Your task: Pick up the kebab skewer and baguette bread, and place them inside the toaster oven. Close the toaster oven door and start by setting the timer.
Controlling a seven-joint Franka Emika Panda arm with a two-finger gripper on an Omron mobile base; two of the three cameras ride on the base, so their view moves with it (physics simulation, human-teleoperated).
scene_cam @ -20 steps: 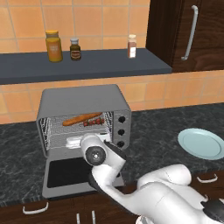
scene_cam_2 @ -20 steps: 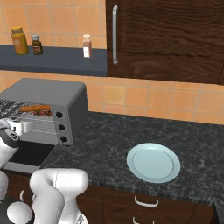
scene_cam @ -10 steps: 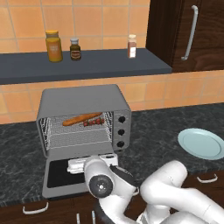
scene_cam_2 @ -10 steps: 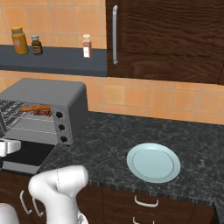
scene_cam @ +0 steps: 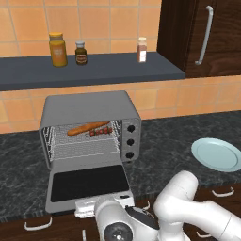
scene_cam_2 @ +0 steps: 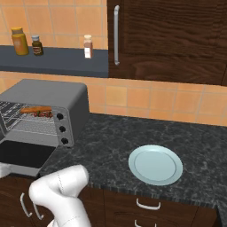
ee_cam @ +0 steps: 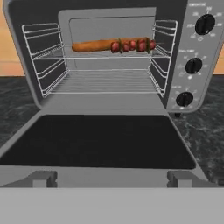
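The toaster oven (scene_cam: 89,106) stands on the dark counter with its door (scene_cam: 87,181) folded down flat. On the wire rack inside lies the baguette bread (scene_cam: 87,127), and the kebab skewer (scene_cam: 101,132) rests against its right end. In the hand view the baguette (ee_cam: 94,45) and skewer (ee_cam: 133,45) sit at the back of the cavity, beyond the door pane (ee_cam: 96,140). Three black knobs (ee_cam: 193,65) run down the right panel. My gripper (scene_cam: 94,206) hangs low at the door's front edge, open, with nothing between its fingers.
A pale blue plate (scene_cam: 216,153) lies on the counter to the right. A shelf above the oven carries an orange jar (scene_cam: 58,49), a dark jar (scene_cam: 81,52) and a shaker (scene_cam: 141,49). A dark cabinet (scene_cam: 202,35) hangs at upper right; drawer handles (scene_cam: 37,225) line the counter front.
The arm has dropped from in front of the oven cavity to below the door's front edge. Baguette and skewer stay on the rack; the door stays down.
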